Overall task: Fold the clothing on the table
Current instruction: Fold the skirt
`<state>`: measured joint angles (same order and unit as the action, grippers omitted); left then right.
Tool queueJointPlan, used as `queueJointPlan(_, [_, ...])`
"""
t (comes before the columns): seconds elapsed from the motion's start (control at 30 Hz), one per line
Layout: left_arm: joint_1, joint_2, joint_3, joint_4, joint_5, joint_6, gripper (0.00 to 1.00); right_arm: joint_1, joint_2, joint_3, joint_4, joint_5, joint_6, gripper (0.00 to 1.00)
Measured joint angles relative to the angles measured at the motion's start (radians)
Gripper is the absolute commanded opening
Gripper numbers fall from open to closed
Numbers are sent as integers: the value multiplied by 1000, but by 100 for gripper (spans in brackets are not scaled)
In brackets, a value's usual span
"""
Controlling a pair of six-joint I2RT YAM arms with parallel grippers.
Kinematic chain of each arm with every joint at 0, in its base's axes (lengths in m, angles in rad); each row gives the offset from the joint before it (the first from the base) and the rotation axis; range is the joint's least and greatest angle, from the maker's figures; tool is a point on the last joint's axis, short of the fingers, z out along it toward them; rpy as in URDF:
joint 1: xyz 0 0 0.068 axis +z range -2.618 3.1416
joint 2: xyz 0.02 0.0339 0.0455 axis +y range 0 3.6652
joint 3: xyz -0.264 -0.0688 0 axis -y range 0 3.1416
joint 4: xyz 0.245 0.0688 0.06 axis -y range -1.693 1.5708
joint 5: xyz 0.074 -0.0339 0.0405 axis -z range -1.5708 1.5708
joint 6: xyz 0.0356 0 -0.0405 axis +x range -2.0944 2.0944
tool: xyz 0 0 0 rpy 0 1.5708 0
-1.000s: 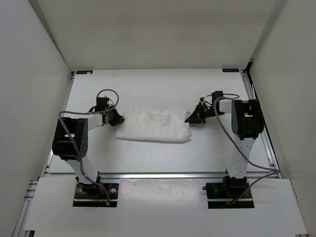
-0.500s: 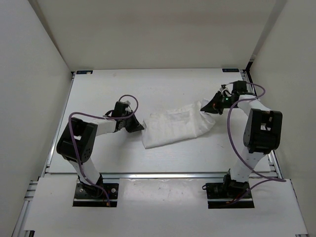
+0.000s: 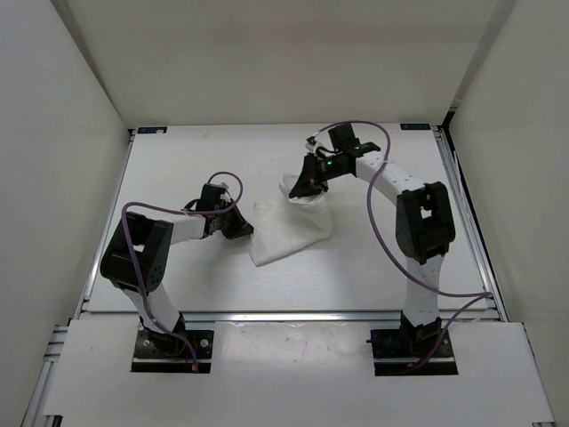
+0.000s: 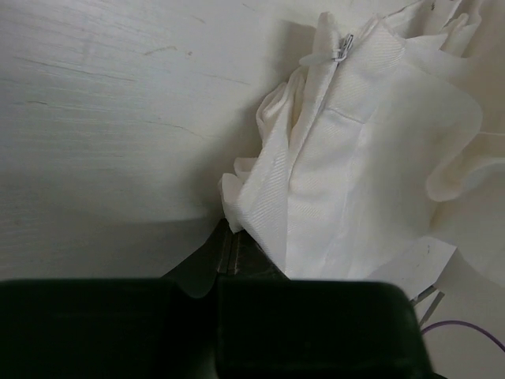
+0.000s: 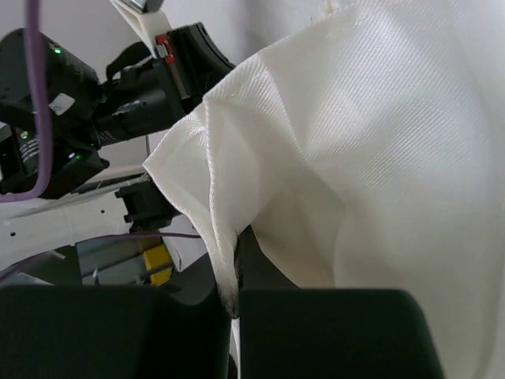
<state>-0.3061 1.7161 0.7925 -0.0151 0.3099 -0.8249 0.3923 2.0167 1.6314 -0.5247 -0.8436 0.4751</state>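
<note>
White, thin cloth is all this job involves: the garment (image 3: 286, 233) lies bunched on the desk (image 3: 178, 169) between the two claws, with the end nearest the right claw (image 3: 303, 189) raised off the surface. The left claw (image 3: 246, 228) sits low against the desk, clenched on a corner of the thicker band. In its wrist view the cloth spills forward and to the right of the tips, and a small zip pull (image 4: 341, 49) lies far ahead of them. The right claw is clenched as well, nipping a folded edge. In its own view the fabric hangs ahead and to the right of the tips, clear of the desk. Whether it holds one layer or several is hard to tell, since the fold hides the pinch.

The garment looks very light and quite limp. It sags and creases wherever it is not held, so it will not keep a shape unless it is laid flat or pulled taut between both claws. The woven, ribbed surface should give fair grip rather than slide. The band is the firmest part and the better hold, taken at its corners through every layer. A pinch on the thin flared edge alone may slip or drag only one layer.
</note>
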Motion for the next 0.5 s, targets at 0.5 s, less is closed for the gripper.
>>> queueJointPlan(0.5, [89,-19,-33,16,17,-3,0,154,248,146,22,-53,127,0])
